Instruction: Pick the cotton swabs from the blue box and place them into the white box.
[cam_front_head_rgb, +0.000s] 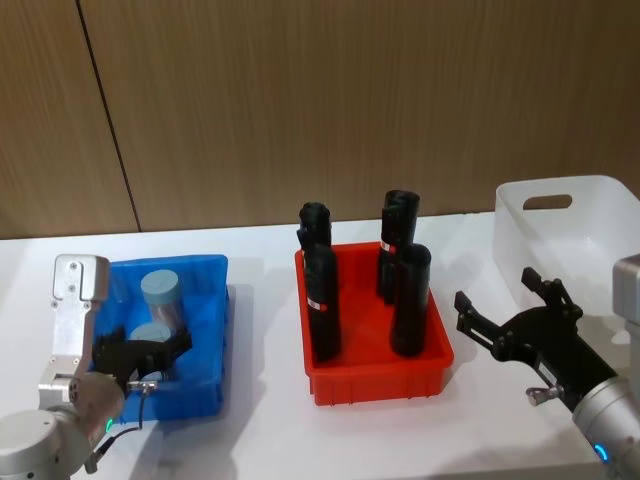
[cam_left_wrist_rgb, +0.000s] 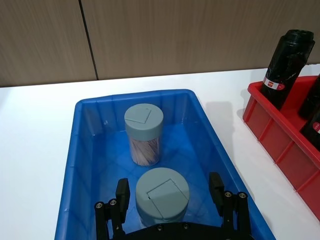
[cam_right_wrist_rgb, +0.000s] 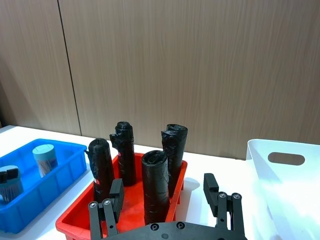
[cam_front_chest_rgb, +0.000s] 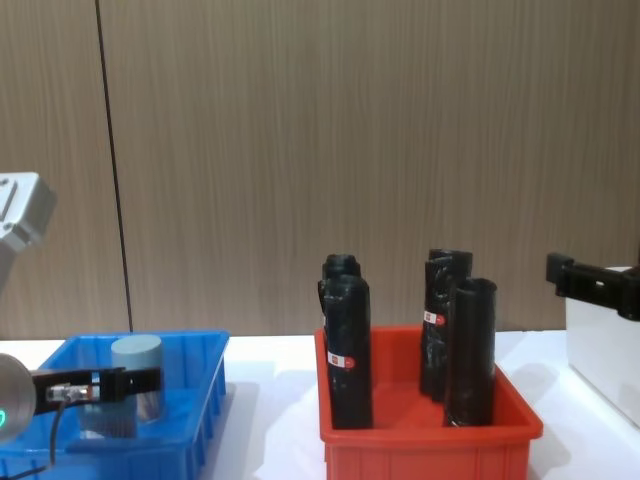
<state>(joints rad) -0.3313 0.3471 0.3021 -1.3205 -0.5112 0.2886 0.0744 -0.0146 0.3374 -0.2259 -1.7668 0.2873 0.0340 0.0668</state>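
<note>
The plain white plastic box (cam_front_head_rgb: 575, 250) at 3 o'clock on the table (cam_front_head_rgb: 260, 420) has no tub in the part that shows, so I think the job is only starting. The shallow bright blue plastic box (cam_front_head_rgb: 208, 330) at 8 o'clock holds both small clear tubs of cotton swabs (cam_left_wrist_rgb: 144, 134) with pale grey-blue lids, and both are left to move. The left gripper (cam_left_wrist_rgb: 169, 192) hangs over the near tub (cam_front_head_rgb: 150, 333) at the blue box's 6 o'clock end, fingers apart on each side and not squeezing. The right gripper (cam_front_head_rgb: 500, 297) waits at 4 o'clock, fingers apart and holding nothing.

Left box (cam_front_head_rgb: 205, 330) with cotton swabs (cam_front_head_rgb: 162, 295), middle bin (cam_front_head_rgb: 380, 380) with rolls (cam_front_head_rgb: 410, 305), another box (cam_front_head_rgb: 580, 235) rightmost.
</note>
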